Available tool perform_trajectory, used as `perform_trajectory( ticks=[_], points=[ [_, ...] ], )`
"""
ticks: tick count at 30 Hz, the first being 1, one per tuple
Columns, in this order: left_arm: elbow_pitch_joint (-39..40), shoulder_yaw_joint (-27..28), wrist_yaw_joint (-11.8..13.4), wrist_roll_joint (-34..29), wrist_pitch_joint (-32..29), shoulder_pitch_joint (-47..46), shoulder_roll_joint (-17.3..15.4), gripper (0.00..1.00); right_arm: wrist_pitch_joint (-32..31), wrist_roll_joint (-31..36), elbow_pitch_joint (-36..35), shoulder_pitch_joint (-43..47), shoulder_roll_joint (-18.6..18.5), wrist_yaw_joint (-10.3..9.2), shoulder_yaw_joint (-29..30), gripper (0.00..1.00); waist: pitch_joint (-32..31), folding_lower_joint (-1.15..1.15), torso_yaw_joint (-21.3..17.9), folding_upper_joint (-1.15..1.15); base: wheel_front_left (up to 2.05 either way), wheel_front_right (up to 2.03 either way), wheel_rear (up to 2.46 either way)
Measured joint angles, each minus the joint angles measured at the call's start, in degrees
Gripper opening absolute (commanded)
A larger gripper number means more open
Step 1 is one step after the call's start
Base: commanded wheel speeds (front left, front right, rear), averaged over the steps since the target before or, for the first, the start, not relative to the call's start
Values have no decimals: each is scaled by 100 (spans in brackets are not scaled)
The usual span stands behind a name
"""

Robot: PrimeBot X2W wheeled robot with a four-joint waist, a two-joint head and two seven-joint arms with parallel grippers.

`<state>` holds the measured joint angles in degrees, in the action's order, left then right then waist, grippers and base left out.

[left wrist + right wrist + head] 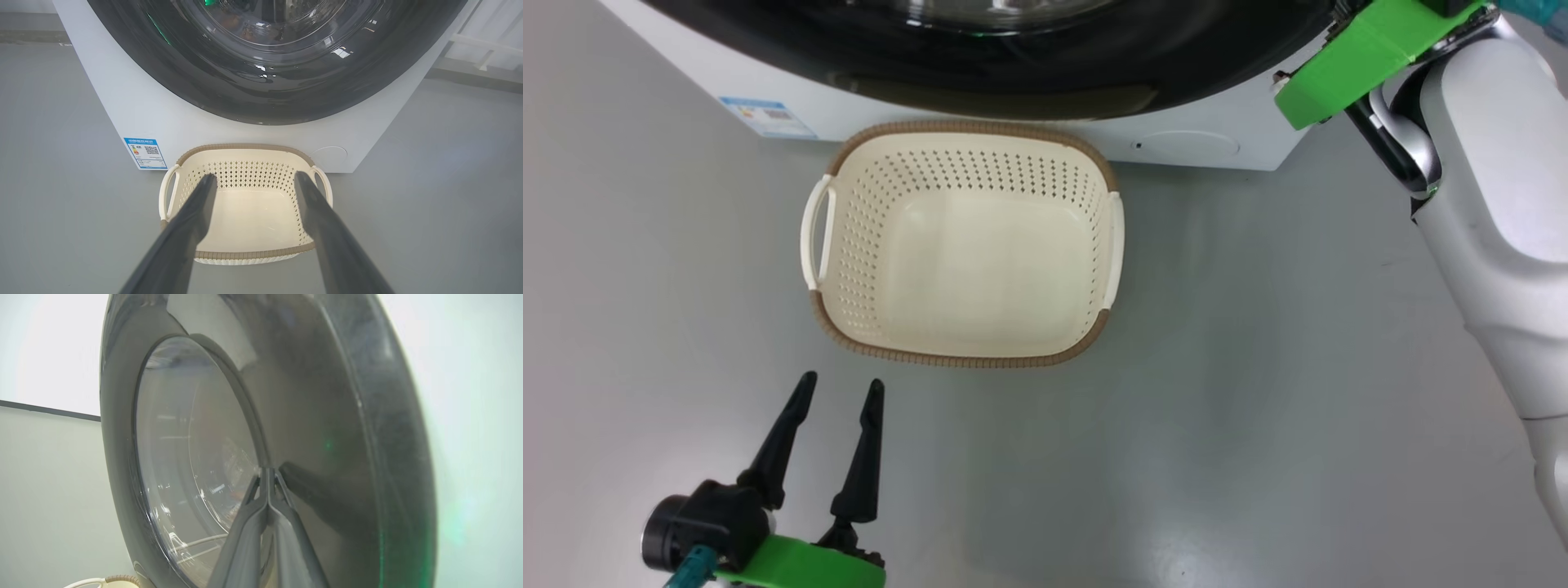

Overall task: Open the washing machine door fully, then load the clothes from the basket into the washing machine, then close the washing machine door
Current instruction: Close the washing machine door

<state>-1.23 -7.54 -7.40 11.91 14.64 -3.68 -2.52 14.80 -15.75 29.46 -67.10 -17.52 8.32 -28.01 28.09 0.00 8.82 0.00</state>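
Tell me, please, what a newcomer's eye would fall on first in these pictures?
The washing machine door, huge and glossy black around clear glass, looms across the top of the head view. Before it on the grey floor sits the basket, cream and empty. The right gripper, shut, touches the door's rim; the left gripper hangs open at lower left.

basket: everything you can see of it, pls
The basket is a small cream plastic tub with rounded corners, perforated walls, a plain bottom and a brown woven-look rim, with a pale loop handle on each short side. It stands upright on the grey floor, just before the washing machine and its white front; whether its far rim touches that, I cannot tell. It is empty.
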Motion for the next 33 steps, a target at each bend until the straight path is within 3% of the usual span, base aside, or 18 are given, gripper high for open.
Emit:
perform_trajectory(
  ticks=[4,5,6,8,11,13,23,33],
  points=[
    [-141,143,0,60,0,-13,1,100,0,-56,-325,267,-32,-44,33,0,-167,0,-106,0,0,0,0],
    [-177,183,0,79,0,-15,1,100,0,-57,-407,391,-35,-44,34,13,-218,0,-140,0,0,0,0],
    [-215,214,0,100,0,-16,1,100,0,-58,-485,526,-36,-44,34,33,-272,0,-174,0,0,0,0],
    [-312,279,0,104,0,-16,2,100,0,-59,-645,816,-34,-44,40,47,-394,0,-250,0,0,0,0],
    [-409,396,0,109,0,-10,8,100,0,-58,-906,1236,-32,-44,79,85,-600,0,-380,0,0,0,0],
    [-452,497,0,109,0,14,9,100,0,-58,-1050,1509,-34,-44,103,98,-750,0,-477,0,0,0,0],
    [-658,833,1,153,0,552,11,100,0,-46,-1749,3212,-30,-44,673,100,-1679,0,-1062,0,0,0,0],
    [-639,791,69,370,0,1018,10,100,-1,41,-2220,4980,-37,-44,1277,100,-2422,0,-1438,0,0,0,0]
  ],
)
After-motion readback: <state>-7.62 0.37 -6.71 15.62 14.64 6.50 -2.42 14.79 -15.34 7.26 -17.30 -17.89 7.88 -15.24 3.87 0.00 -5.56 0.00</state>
